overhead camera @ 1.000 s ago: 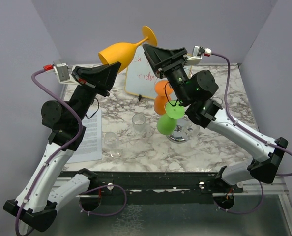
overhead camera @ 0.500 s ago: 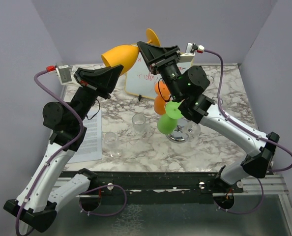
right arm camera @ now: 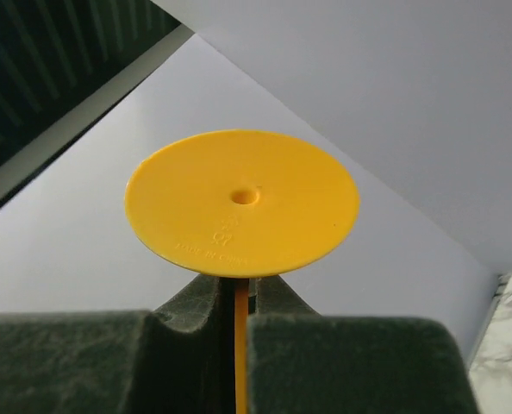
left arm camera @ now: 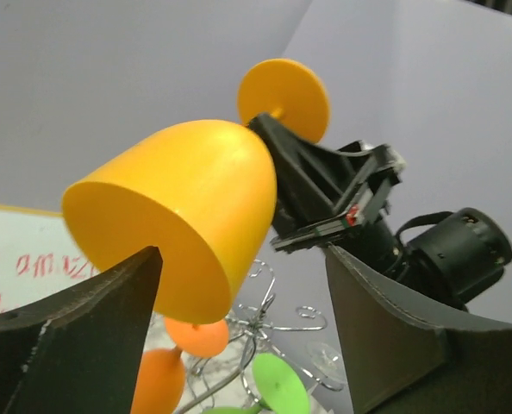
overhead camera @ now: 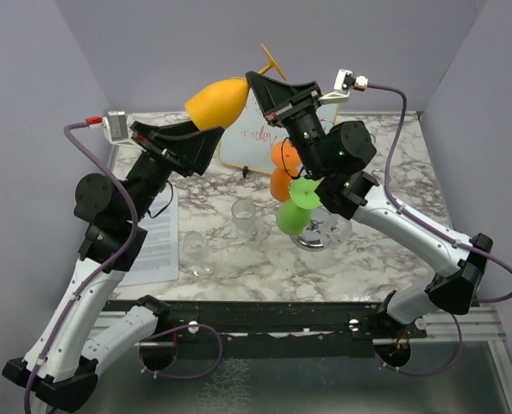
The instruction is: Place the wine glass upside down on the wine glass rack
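Looking from above: right gripper clamped on wine glass stem, high over far edge; rack right of centre.
Left wrist: left gripper wide open, bowl close ahead.
Right wrist: fingers tight on stem.

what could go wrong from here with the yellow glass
The right gripper pinches only the thin stem of the yellow glass, whose bowl hangs out sideways, so it might swivel or slip. The left gripper is open right by the bowl; a small move may knock it. The rack already holds an orange glass and a green glass, so the bowl may strike them going in.
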